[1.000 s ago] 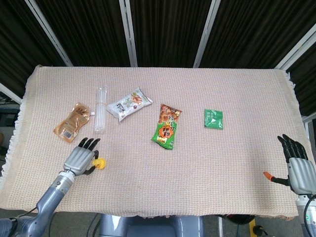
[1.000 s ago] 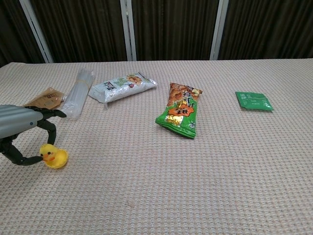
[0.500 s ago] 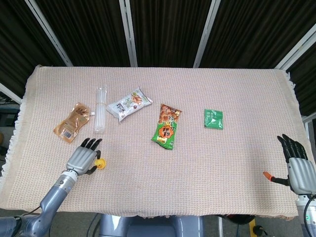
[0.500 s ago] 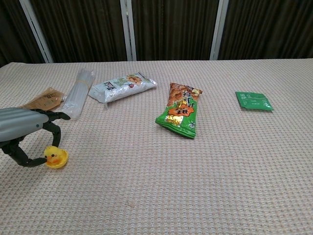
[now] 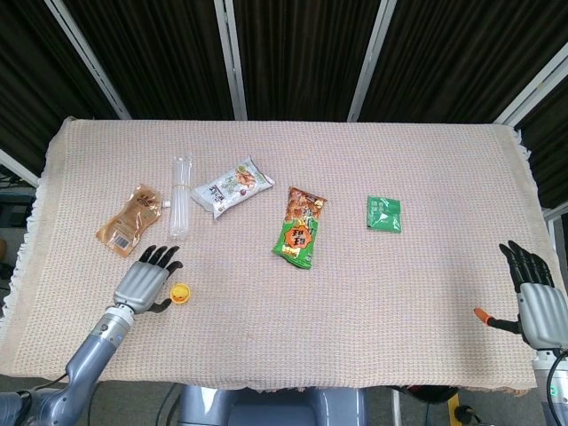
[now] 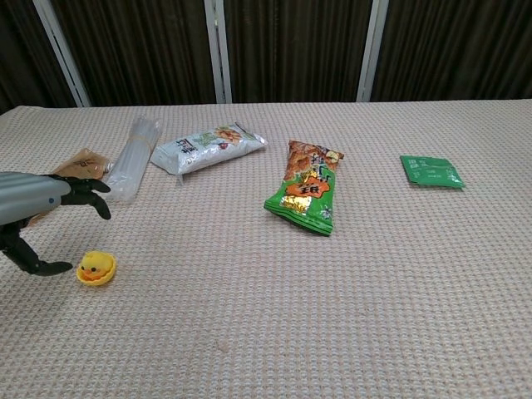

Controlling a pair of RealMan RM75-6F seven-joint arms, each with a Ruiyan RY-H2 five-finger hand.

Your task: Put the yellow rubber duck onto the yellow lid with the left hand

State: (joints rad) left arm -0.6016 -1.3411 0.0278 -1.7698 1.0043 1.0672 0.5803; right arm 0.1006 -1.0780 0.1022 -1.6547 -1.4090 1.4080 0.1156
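A: Where is the yellow rubber duck [image 6: 96, 268] placed relative to the left hand [image 5: 144, 283]?
B: It is seen on the yellow lid [image 6: 94, 278] near the front left of the table [image 5: 355, 293], just beside the hand on its right. A small gap is visible in the chest view between the thumb tip and the duck. The hand is open, fingers spread apart, nothing held.

A: Which way is the duck pointed?
B: It sits upright. In the chest view the beak appears turned toward the left, toward the hand; the long axis is too small to be made out.

A: What is changed from half a second ago?
B: The duck was then enclosed between thumb and fingers. It has since been released, and the hand has been opened.

A: And the right hand [image 5: 538, 302]?
B: It is noted at the table's right edge, fingers extended and apart, nothing held. The orange and green snack bag [image 5: 299, 227] lies mid-table, well apart from the duck.
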